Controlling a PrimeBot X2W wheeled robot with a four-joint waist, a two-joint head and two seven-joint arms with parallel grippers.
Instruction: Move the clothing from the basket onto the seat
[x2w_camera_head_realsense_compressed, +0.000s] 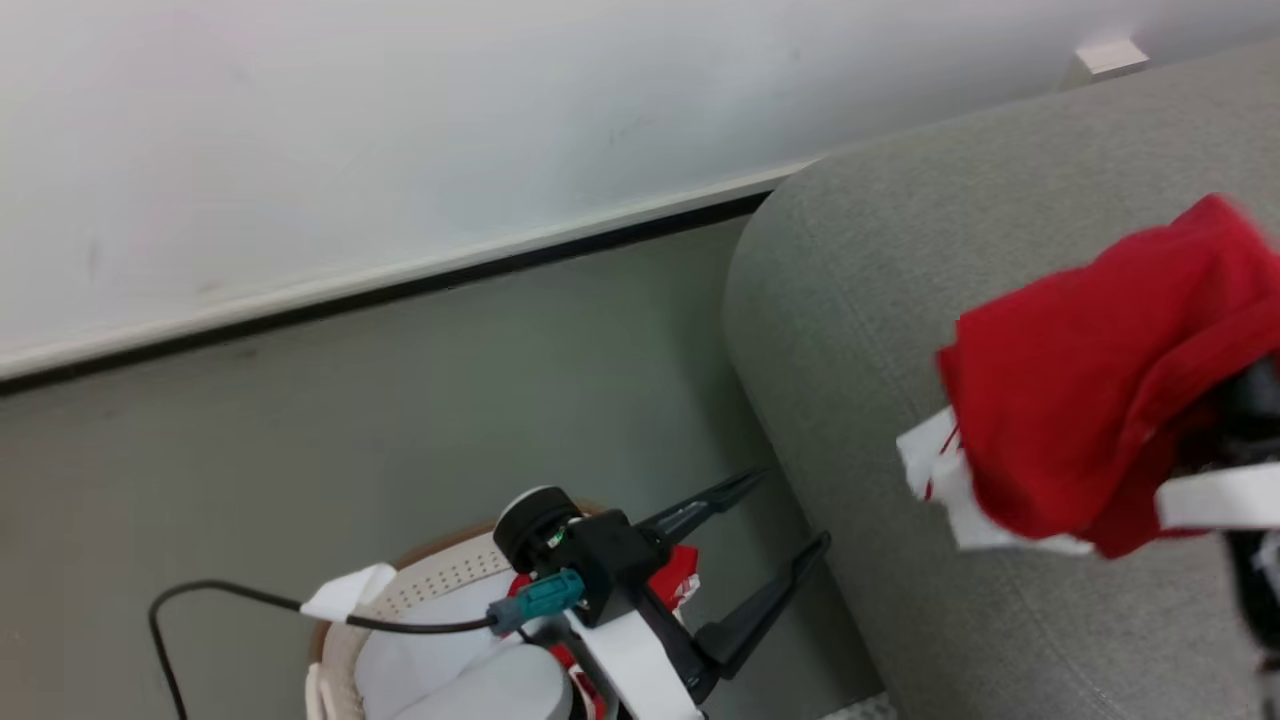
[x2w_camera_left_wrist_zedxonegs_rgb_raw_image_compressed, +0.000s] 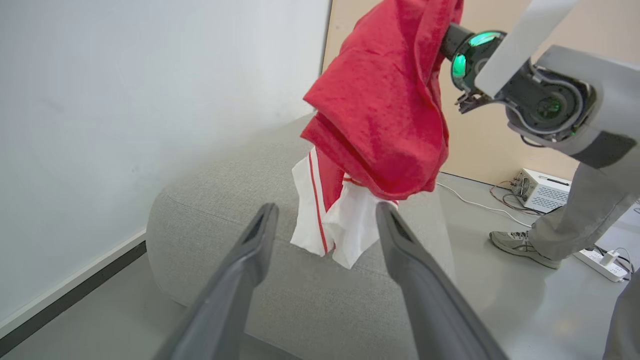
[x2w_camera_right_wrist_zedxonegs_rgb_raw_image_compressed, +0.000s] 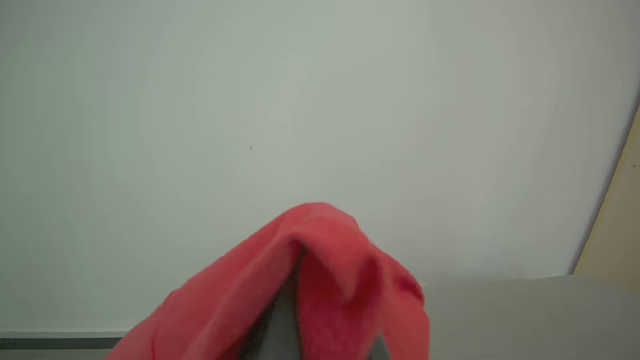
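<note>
A red garment (x2w_camera_head_realsense_compressed: 1090, 390) with white trim hangs over the grey seat (x2w_camera_head_realsense_compressed: 900, 280), bunched around my right gripper (x2w_camera_right_wrist_zedxonegs_rgb_raw_image_compressed: 299, 260), which is shut on it. Its fingers are mostly hidden under the cloth. In the left wrist view the same garment (x2w_camera_left_wrist_zedxonegs_rgb_raw_image_compressed: 385, 115) dangles above the seat (x2w_camera_left_wrist_zedxonegs_rgb_raw_image_compressed: 225, 215), its white hem just above the cushion. My left gripper (x2w_camera_head_realsense_compressed: 790, 510) is open and empty, above the cream basket (x2w_camera_head_realsense_compressed: 430, 580) at the seat's foot. A second red garment (x2w_camera_head_realsense_compressed: 682, 572) peeks out of the basket behind that gripper.
A white wall with a dark baseboard (x2w_camera_head_realsense_compressed: 400, 285) runs behind the basket and seat. A person's leg and shoe (x2w_camera_left_wrist_zedxonegs_rgb_raw_image_compressed: 525, 242) stand on the floor beyond the seat, near a power strip (x2w_camera_left_wrist_zedxonegs_rgb_raw_image_compressed: 605, 260) and a white box (x2w_camera_left_wrist_zedxonegs_rgb_raw_image_compressed: 540, 187).
</note>
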